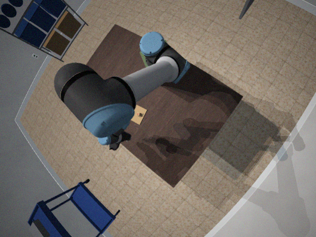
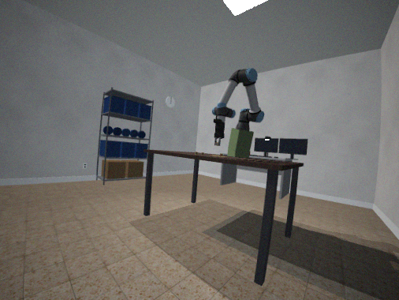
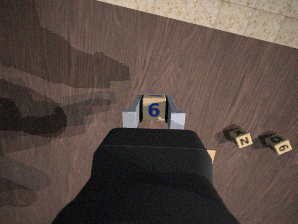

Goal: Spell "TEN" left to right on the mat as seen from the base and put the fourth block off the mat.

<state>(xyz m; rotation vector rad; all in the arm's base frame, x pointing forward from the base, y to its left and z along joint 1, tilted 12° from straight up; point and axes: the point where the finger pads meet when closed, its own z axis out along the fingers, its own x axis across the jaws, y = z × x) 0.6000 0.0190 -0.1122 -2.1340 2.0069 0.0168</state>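
Observation:
In the wrist view my gripper (image 3: 154, 103) is shut on a tan block (image 3: 153, 108) whose visible face bears a blue "6". It holds the block above the dark wooden table. Two more tan blocks lie on the table at the right. One (image 3: 238, 137) shows a mark like an "N", the other (image 3: 276, 143) a mark like a "6". A corner of the tan mat (image 3: 212, 155) peeks out beside my wrist. In the overhead view the mat (image 1: 138, 114) carries one small block (image 1: 140, 115), and my gripper (image 1: 117, 140) hangs near the table's edge, off the mat.
The green robot base (image 2: 240, 143) stands on the table's far side. The table edge and the tiled floor (image 3: 240, 17) run close behind the held block. A shelf (image 2: 124, 134) and a blue cart (image 1: 75, 209) stand away from the table.

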